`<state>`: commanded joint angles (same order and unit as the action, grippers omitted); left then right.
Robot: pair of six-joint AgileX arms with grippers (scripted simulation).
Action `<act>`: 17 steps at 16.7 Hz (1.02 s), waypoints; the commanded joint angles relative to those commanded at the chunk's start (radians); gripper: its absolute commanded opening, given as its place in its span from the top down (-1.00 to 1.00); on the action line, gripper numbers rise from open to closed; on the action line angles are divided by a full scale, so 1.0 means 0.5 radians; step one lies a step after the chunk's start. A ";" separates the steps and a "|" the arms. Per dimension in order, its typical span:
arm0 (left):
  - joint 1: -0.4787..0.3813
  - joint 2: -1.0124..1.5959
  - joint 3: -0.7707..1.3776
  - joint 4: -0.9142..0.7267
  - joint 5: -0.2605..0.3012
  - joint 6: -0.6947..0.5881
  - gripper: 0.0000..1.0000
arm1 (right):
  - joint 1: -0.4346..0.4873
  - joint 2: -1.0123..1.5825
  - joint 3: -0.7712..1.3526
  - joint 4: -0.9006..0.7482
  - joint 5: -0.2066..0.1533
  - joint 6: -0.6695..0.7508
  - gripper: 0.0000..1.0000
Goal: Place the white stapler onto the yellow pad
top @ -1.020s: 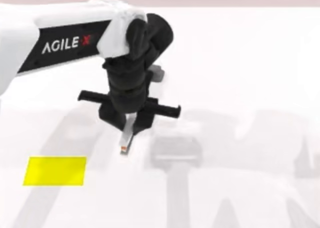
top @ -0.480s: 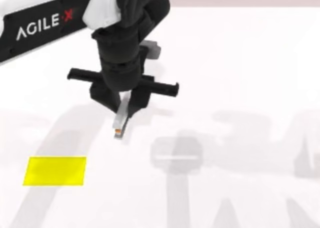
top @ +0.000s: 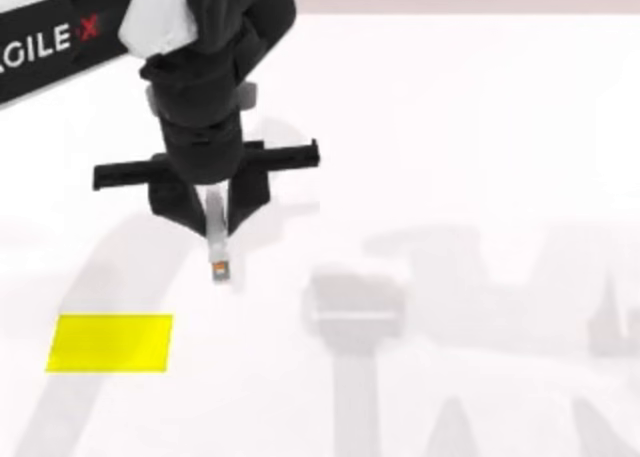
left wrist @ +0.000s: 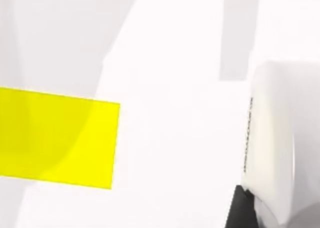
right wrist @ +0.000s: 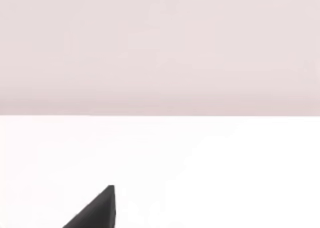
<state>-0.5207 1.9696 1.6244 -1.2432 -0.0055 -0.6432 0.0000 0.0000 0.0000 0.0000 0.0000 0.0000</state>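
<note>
The white stapler (top: 216, 239) hangs above the table, its orange-red mark pointing toward the front edge. My left gripper (top: 212, 215) is shut on its upper part, black fingers on either side. The yellow pad (top: 110, 342) lies flat at the front left, below and left of the stapler and apart from it. In the left wrist view the stapler (left wrist: 280, 148) fills the side as a big white body, one dark finger (left wrist: 245, 210) beside it, with the pad (left wrist: 55, 138) farther off. The right wrist view shows only one dark fingertip (right wrist: 97, 213) over bare table.
A pale grey T-shaped shadow (top: 355, 312) lies on the white table right of the stapler, with more arm shadows across the front. A pinkish wall (right wrist: 160, 48) runs along the far edge. My right arm is outside the top view.
My left arm has swung to the left with the stapler in its grip, nearer the pad's side of the table. The pad has not moved.
</note>
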 joint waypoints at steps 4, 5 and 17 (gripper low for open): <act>0.168 -0.175 -0.239 0.036 -0.001 -0.740 1.00 | 0.000 0.000 0.000 0.000 0.000 0.000 -1.00; 0.213 -0.222 -0.306 0.045 -0.002 -0.948 1.00 | 0.000 0.000 0.000 0.000 0.000 0.000 -1.00; 0.571 -0.672 -0.831 0.185 0.004 -2.317 1.00 | 0.000 0.000 0.000 0.000 0.000 0.000 -1.00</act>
<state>-0.2350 1.6337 1.2087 -1.1509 -0.0035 -1.8016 0.0000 0.0000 0.0000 0.0000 0.0000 0.0000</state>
